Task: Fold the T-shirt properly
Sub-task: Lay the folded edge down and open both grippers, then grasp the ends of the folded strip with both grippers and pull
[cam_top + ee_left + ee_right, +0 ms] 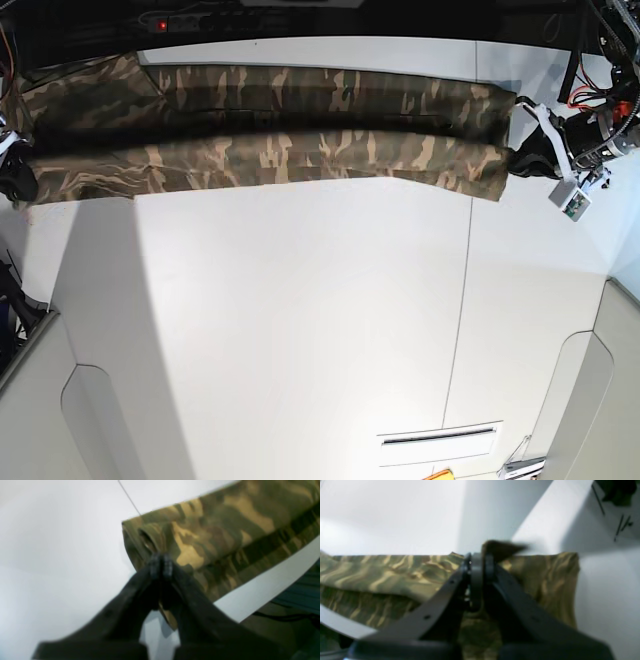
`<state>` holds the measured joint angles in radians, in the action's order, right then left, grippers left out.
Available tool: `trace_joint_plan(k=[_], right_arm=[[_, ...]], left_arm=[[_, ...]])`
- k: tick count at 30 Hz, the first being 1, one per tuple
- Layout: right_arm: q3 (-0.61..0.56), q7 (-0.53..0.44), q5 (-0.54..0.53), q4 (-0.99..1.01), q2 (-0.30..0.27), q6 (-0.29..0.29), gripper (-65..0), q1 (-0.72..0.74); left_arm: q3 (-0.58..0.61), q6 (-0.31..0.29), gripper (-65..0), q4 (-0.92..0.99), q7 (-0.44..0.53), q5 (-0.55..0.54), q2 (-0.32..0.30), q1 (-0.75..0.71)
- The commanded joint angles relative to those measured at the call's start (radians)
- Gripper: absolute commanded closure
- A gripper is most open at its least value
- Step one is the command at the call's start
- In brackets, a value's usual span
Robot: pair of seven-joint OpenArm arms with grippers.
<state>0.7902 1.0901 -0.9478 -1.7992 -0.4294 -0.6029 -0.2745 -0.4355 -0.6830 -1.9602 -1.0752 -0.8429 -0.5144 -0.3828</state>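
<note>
**A:** Shirt (270, 125) is stretched out as a long folded band along the far edge of the table (300, 320), running nearly the whole width. Camo print, with a dark crease down the middle of the band in the base view.

**B:** And the arms?

**A:** One at each end. Left gripper (161, 563) has its jaws pressed together on the end of the shirt (220, 537); in its wrist view the fingertips meet right at the cloth's bunched end, and a bit of fabric hangs down between the fingers below. Right gripper (477, 563) is also closed, pinching the shirt (382, 572) at its top edge, with a dark flap of cloth sticking up past the tips. Both wrist shots are blurry, though.

**B:** Is the shirt flat on the table?

**A:** No, the grippers are holding it up above the table. In the base view the left gripper (528, 158) sits just off the band's end on that view's right. The other end reaches the table's edge, where the right gripper (18, 172) is only partly in view.
</note>
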Motion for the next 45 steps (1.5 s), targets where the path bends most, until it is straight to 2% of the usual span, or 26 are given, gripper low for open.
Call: trace_joint_plan(k=[1, 7, 12, 13, 16, 17, 18, 20, 24, 27, 29, 32, 33, 36, 39, 45], right_arm=[[0.018, -0.016, -0.023, -0.015, -0.021, -0.005, 0.0, -0.022], [0.068, -0.016, -0.039, -0.015, -0.021, -0.003, 0.0, -0.101], [0.067, -0.015, -0.001, -0.001, -0.021, -0.003, 0.0, -0.124], [0.067, -0.015, 0.009, 0.003, -0.021, -0.003, 0.0, -0.127], [0.067, -0.016, 0.027, 0.008, -0.021, 0.002, -26.7, -0.145], [0.067, -0.017, 0.027, 0.008, -0.022, 0.002, -32.6, -0.154], [0.067, -0.016, 0.028, 0.008, -0.022, 0.004, -35.0, -0.156], [0.068, -0.014, 0.033, 0.008, -0.022, 0.004, -34.9, -0.154], [0.093, -0.060, 0.031, 0.005, -0.022, 0.004, -34.9, -0.143], [0.105, -0.062, 0.022, 0.005, -0.021, 0.004, -33.6, -0.122], [0.100, -0.063, 0.020, 0.005, -0.021, 0.004, -23.9, -0.114], [0.083, -0.069, 0.025, 0.011, -0.021, 0.004, -1.4, -0.114], [0.074, -0.069, 0.026, 0.018, -0.022, 0.004, 0.0, -0.114], [0.035, -0.092, 0.062, 0.066, -0.022, 0.003, 0.0, -0.114], [-0.021, -0.156, 0.111, 0.161, -0.022, 0.003, 0.0, -0.114], [-0.178, -0.233, 0.131, 0.315, -0.022, -0.003, 0.0, -0.111]], left_arm=[[-0.015, -0.006, 0.0, -0.026, 0.016, -0.006, -0.018, -0.014], [-0.021, -0.015, 0.0, -0.051, 0.024, -0.006, -0.018, -0.082], [-0.021, -0.015, 0.0, -0.051, 0.024, -0.002, -0.017, -0.088], [-0.021, -0.015, -1.6, -0.051, 0.024, -0.002, -0.017, -0.089], [-0.021, 0.007, -11.2, -0.050, 0.011, 0.000, -0.017, -0.095], [-0.021, 0.014, -14.3, -0.050, 0.014, 0.002, -0.017, -0.101], [-0.021, 0.014, -16.8, -0.050, 0.013, 0.002, -0.017, -0.106], [-0.023, 0.018, -19.3, -0.050, 0.016, 0.001, -0.012, -0.112], [-0.042, 0.034, -20.0, -0.050, 0.024, 0.001, 0.006, -0.117], [-0.079, 0.043, -27.0, -0.050, 0.031, -0.010, 0.035, -0.117], [-0.101, 0.044, -32.8, -0.049, 0.032, -0.014, 0.064, -0.117], [-0.117, 0.043, -34.9, -0.040, 0.039, -0.012, 0.108, -0.117], [-0.118, 0.043, -34.9, -0.034, 0.046, -0.008, 0.119, -0.117], [-0.118, 0.043, -39.4, -0.017, 0.066, -0.006, 0.156, -0.117], [-0.118, 0.043, -44.5, 0.001, 0.106, -0.002, 0.198, -0.117], [-0.118, 0.043, -44.9, 0.075, 0.216, 0.061, 0.218, -0.116]])
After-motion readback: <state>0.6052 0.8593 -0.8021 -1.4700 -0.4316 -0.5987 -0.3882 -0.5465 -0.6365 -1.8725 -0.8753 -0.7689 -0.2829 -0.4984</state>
